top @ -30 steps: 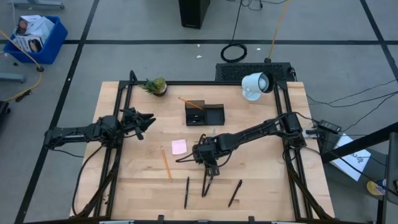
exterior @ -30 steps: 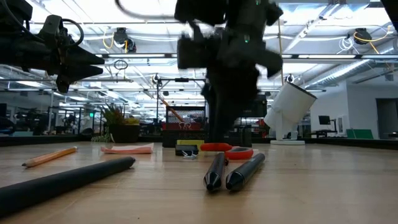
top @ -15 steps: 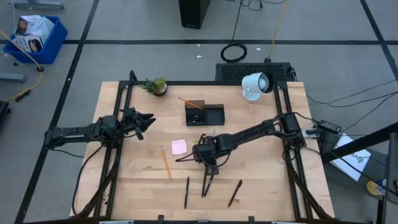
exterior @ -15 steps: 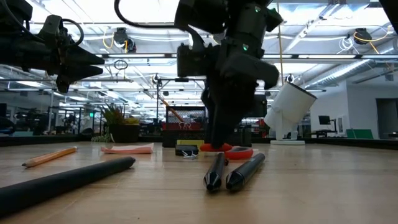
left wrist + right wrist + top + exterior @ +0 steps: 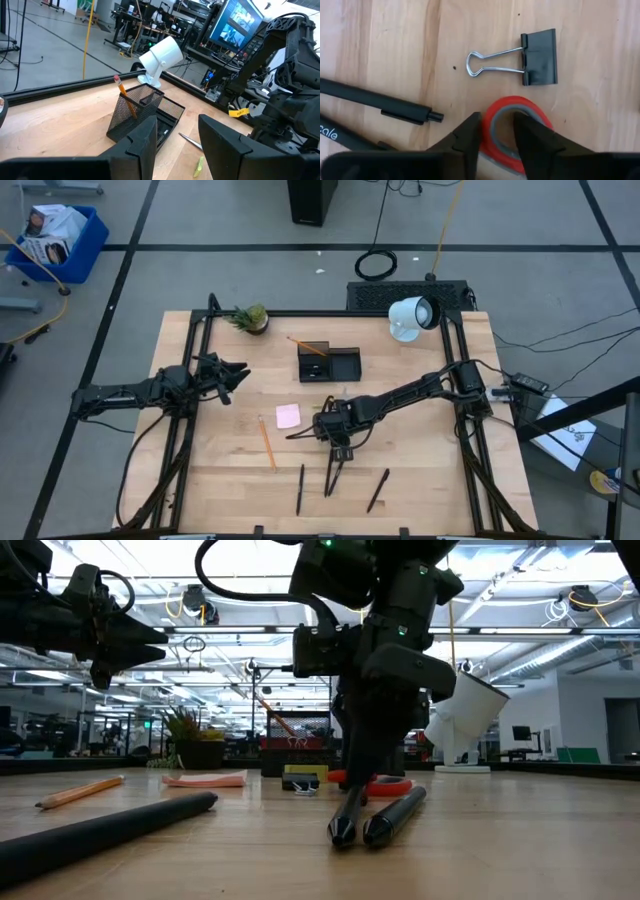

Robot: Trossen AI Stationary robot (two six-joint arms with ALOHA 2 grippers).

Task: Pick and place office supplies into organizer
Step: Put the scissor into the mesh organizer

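Observation:
The red-handled scissors [image 5: 520, 107] lie flat on the table. My right gripper [image 5: 497, 142] slants down over their handle loop, open, with the loop's rim between its fingers. A black binder clip [image 5: 530, 59] lies just beyond. The pink sticky-note pad [image 5: 288, 416], an orange pencil [image 5: 267, 442] and black pens [image 5: 300, 488] [image 5: 377, 490] also lie on the table. The black organizer [image 5: 328, 363] stands farther back with a pencil in its cup. My left gripper [image 5: 177, 145] waits open at the table's left, pointing level. My right gripper has one finger [image 5: 530, 142] inside the scissors' red handle loop [image 5: 487, 137] and the other finger [image 5: 467, 142] outside it, coming from above at a slant. I cannot tell whether the fingers touch the rim. The scissors lie flat on the table.
Two pens [image 5: 370, 815] lie close together just on the near side of my right gripper. A small potted plant [image 5: 252, 318] and a white lamp-like device [image 5: 410, 318] stand at the far edge. Bare wood shows on the right half of the table.
My right gripper has sunk toward the table onto the scissors' red handle, still pointing steeply down. The scissors and the other supplies lie where they were.

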